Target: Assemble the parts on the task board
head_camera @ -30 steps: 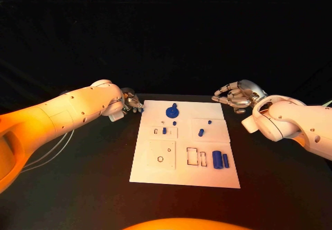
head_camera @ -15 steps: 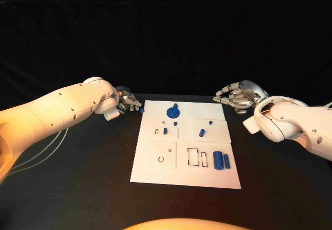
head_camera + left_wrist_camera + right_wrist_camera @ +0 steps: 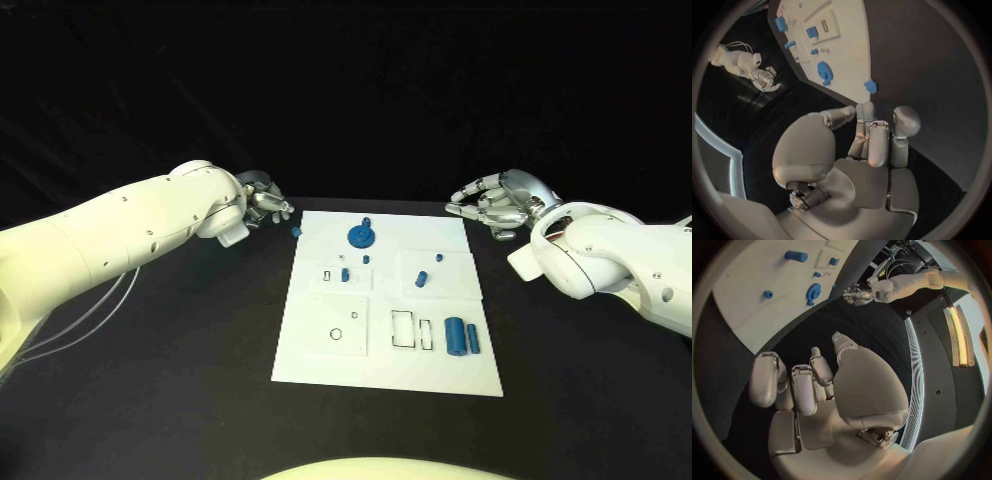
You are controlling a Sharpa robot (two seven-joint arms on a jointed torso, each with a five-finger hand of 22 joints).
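Basically early days: nearest you on the flat white task board (image 3: 387,370), two blue cylinders (image 3: 462,335) lie loose beside empty rectangular slots (image 3: 410,328). Mid-board, small blue pegs (image 3: 420,277) look unseated; at the far edge sits a blue round disc part (image 3: 361,236), with one small blue block (image 3: 296,231) off-board. Left hand (image 3: 261,206) and right hand (image 3: 490,204) both hover curled, holding nothing.

Bare black table (image 3: 173,350) around the task board (image 3: 325,362); blue round part (image 3: 361,236) lying flat near its far edge.
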